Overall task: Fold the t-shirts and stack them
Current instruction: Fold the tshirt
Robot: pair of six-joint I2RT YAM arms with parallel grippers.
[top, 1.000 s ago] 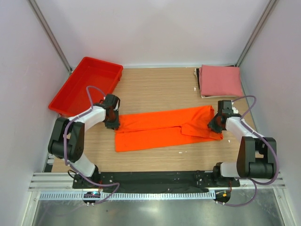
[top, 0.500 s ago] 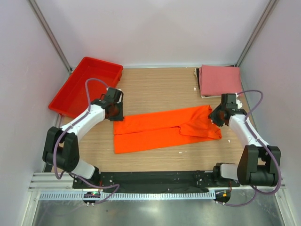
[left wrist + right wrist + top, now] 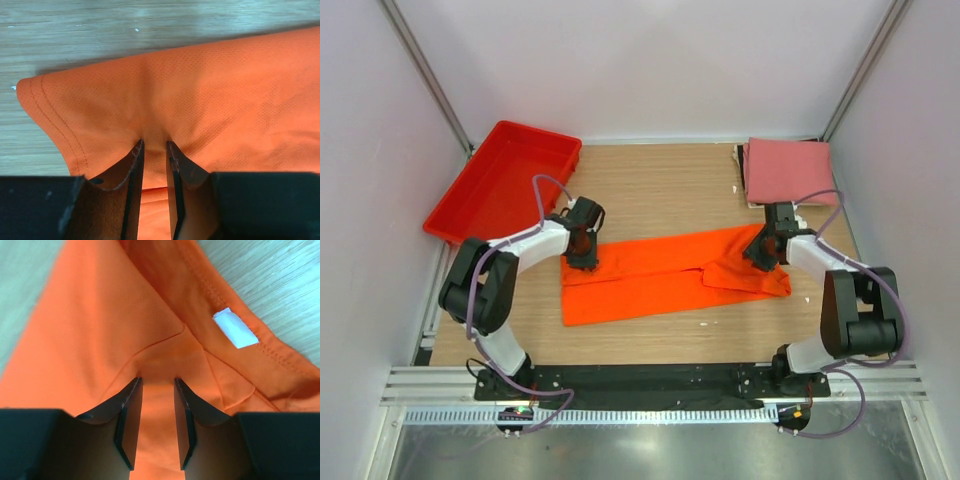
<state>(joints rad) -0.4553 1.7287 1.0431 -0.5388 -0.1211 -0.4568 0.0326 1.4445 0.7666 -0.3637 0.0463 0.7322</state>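
Observation:
The bright orange t-shirt [image 3: 670, 275] lies folded into a long band across the middle of the table. My left gripper [image 3: 582, 246] is at the shirt's far left corner, and in the left wrist view [image 3: 155, 142] its jaws are slightly open on the orange cloth [image 3: 225, 90]. My right gripper [image 3: 763, 247] is at the far right end, and in the right wrist view [image 3: 157, 380] its jaws are open over the cloth [image 3: 100, 330] near the white neck label [image 3: 235, 328]. The dusty pink t-shirt [image 3: 788, 170] lies folded at the back right.
A red plastic tray [image 3: 462, 178] sits at the back left corner. White walls with metal posts close in the table on three sides. Bare wood [image 3: 660, 185] shows behind the orange shirt, and a black rail [image 3: 650, 380] runs along the near edge.
Both grippers have moved inward along the shirt's far edge: the left one to the right, the right one to the left. Both now sit on the orange cloth.

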